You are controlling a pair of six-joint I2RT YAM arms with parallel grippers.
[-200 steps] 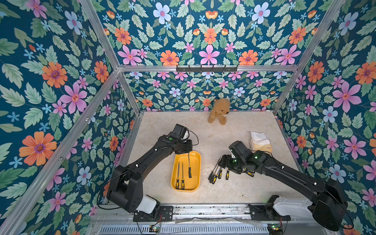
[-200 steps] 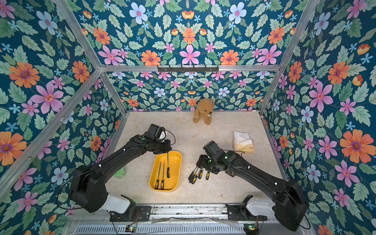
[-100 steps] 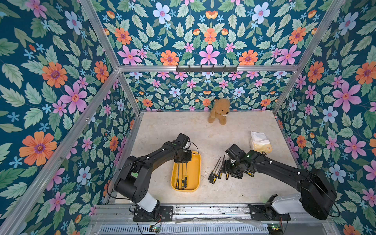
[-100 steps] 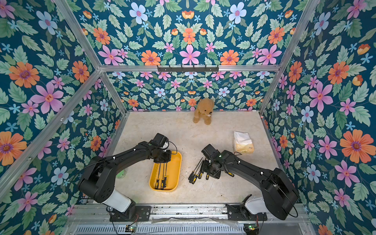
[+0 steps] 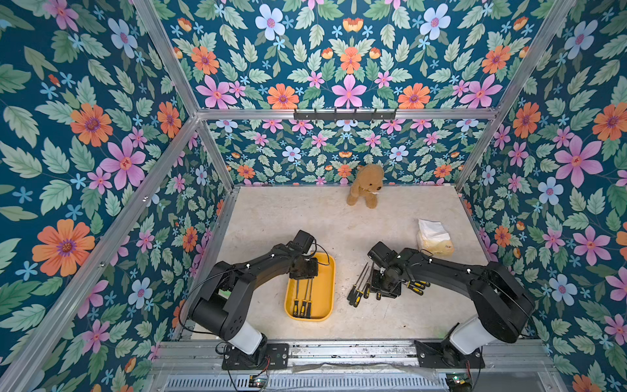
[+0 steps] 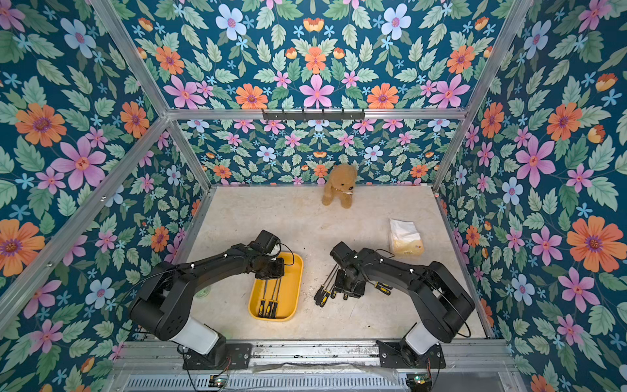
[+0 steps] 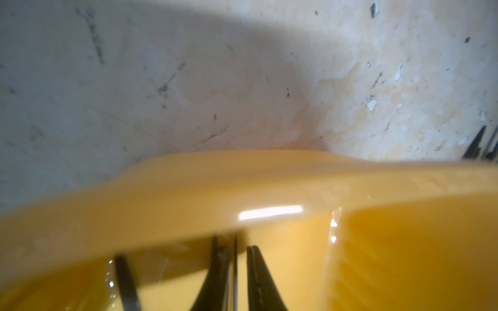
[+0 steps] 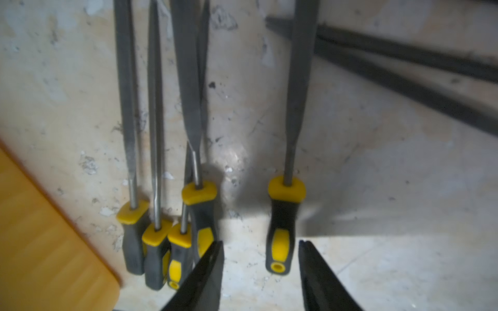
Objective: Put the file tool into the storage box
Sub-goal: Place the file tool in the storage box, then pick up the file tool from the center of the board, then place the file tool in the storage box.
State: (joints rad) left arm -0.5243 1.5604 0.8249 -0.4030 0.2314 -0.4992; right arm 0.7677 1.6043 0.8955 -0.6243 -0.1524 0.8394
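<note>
No writing, label, brand, number or sign is legible on anything shown.

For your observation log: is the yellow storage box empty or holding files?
Holding files: three files lie inside the storage box, handles at its near end.

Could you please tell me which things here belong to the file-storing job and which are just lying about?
Part of the job:
- storage box
- three files in the box
- loose files on the table

Just lying about:
- teddy bear
- tissue pack
</note>
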